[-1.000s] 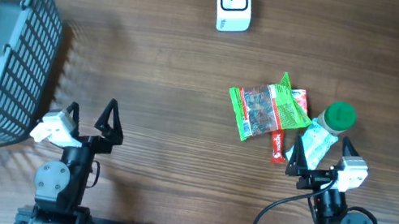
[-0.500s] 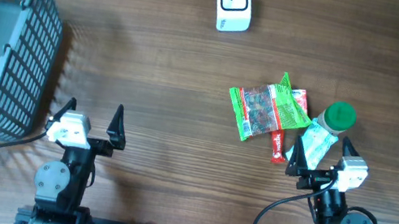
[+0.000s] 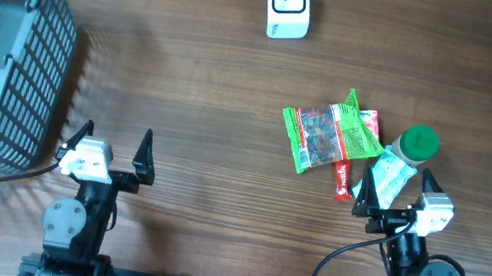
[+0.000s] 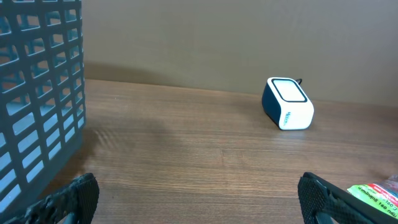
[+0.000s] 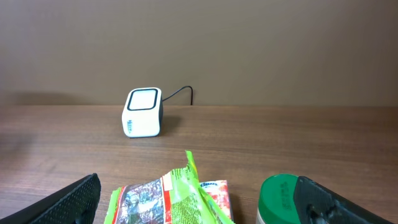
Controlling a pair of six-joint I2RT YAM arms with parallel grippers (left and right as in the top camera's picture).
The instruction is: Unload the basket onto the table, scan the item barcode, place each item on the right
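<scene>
Both left gripper [image 3: 116,133] and right gripper [image 3: 396,177] gape empty; one scanner [image 3: 287,3], one bottle [image 3: 418,143], one basket [image 3: 34,70].

Mock shop checkout, wood tabletop [image 3: 192,98]: barcode scanner [image 3: 287,3], mesh basket [image 3: 39,71], snack pkt [image 3: 327,137].

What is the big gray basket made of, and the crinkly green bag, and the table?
The basket looks like hard plastic: gray-blue, matte, molded in an even grid of holes. The bag looks like thin plastic film: shiny, wrinkled, printed green. The table looks like wood, brown with grain lines, though it could be a wood-look coating.
</scene>
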